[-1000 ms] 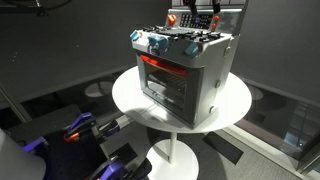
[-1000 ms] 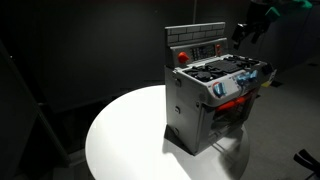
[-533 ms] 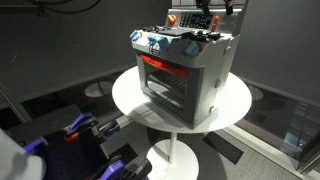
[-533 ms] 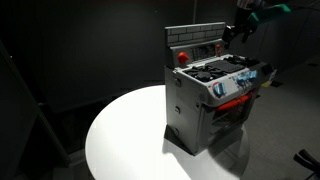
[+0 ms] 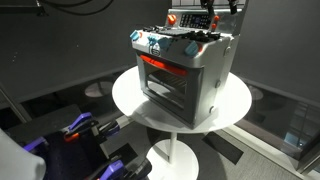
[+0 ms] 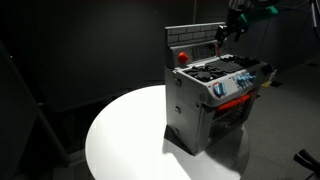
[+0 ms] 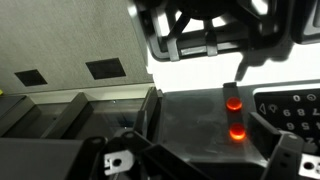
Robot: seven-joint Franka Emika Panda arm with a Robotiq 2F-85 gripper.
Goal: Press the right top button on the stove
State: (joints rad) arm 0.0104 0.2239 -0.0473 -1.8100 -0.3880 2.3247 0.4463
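The stove (image 5: 185, 70) is a small silver-grey toy oven with a red-trimmed glass door, and it stands on a round white table (image 5: 235, 100). It also shows in the other exterior view (image 6: 212, 95). My gripper (image 5: 208, 12) hovers close in front of the raised back control panel (image 6: 197, 42), above the burners (image 6: 222, 70). In the wrist view, two small glowing red buttons (image 7: 232, 103) sit one above the other on the dark panel, beside a keypad (image 7: 292, 108). The gripper's fingers (image 7: 200, 155) show apart at the lower corners, holding nothing.
A large red button (image 6: 182, 56) sits at one end of the panel. The table's top (image 6: 125, 135) is bare beside the stove. Dark walls surround the scene. Purple and black clamps sit on my own mount beside the table.
The gripper has moved from beside the stove in toward the back control panel, a little lower. The stove has not moved.
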